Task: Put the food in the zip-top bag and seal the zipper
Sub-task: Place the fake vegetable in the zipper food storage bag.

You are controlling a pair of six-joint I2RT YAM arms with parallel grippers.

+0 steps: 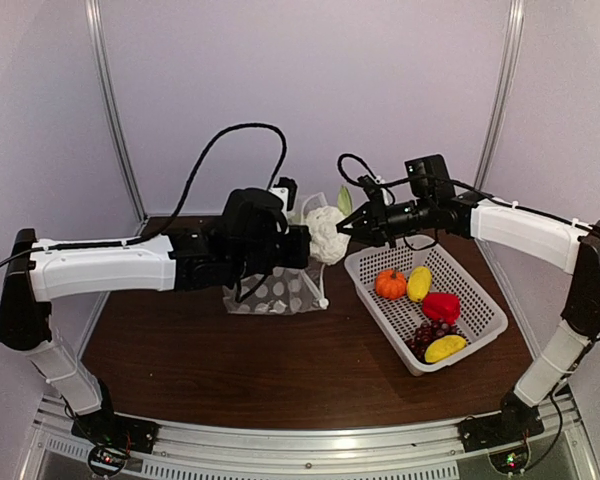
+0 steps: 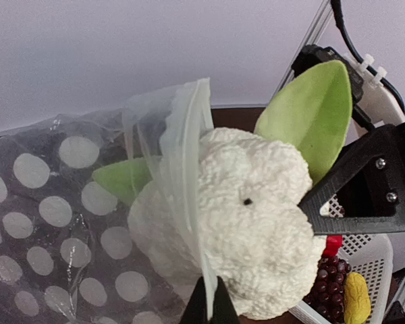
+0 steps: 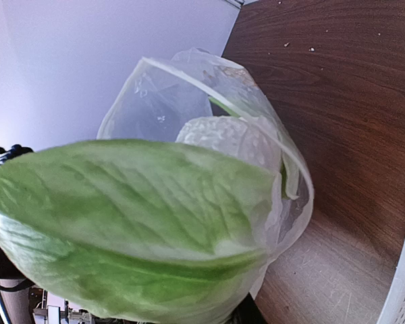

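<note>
containers. the white mesh basket [image 1: 477, 290] sits on the right side of the table [image 1: 280, 365]. it holds the pumpkin [image 1: 390, 284], a yellow piece [image 1: 418, 283] just beside it, the red pepper [image 1: 441, 306], the grape bunch [image 1: 427, 337] and a second yellow piece [image 1: 445, 348] at the near corner. the zip-top bag [image 1: 275, 292] is left of the basket, near the table's centre. it is held up by its mouth edge, with its dotted body hanging down. whether its lower end touches the table cannot be told. the cauliflower [image 1: 327, 234] is at the bag mouth, raised above the table. its white head is partly through the opening, with the zipper [image 2: 185, 155] strip running across it.

arms. the left arm [image 1: 100, 268] reaches level from the left to the centre. the left gripper [image 2: 209, 305] has its jaws fully closed, pinching the bag's mouth edge. the right arm [image 1: 525, 228] reaches in from the right, roughly level, facing the left arm. the right gripper [image 1: 352, 228] has its jaws a little apart and clamped on the cauliflower. one finger [image 2: 364, 192] presses the head's right side below the green leaf [image 2: 310, 108].

orientation. the bag mouth faces right, toward the right gripper. the cauliflower's long axis lies roughly level, left to right: head toward the bag, one leaf up beside the right gripper, another inside the bag. in the right wrist view the leaf fills the foreground and hides the fingers.
</note>
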